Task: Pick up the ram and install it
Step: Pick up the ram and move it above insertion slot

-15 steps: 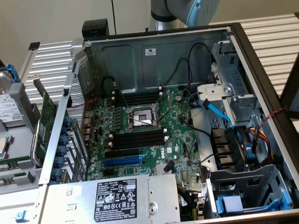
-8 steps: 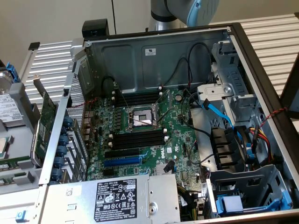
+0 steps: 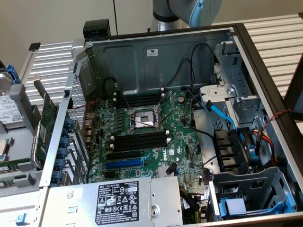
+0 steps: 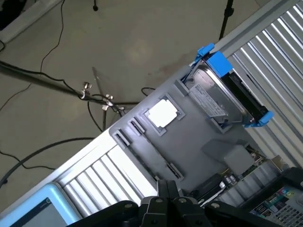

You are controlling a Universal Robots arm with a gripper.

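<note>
Two banks of black memory slots [image 3: 140, 99] are seen unfilled on the motherboard [image 3: 182, 142] inside the open case [image 3: 156, 59]. The pincer [image 4: 169, 187] is shut with nothing seen between its fingers, and is poised above a grey tray [image 4: 199, 142] on the slatted counter [image 4: 279, 47], near a white chip [image 4: 163, 113] and a blue-framed drive [image 4: 222, 92]. The ram [image 3: 12, 167] is possibly the thin green strip lying in that tray at the exterior view's left edge, though this cannot be told surely.
</note>
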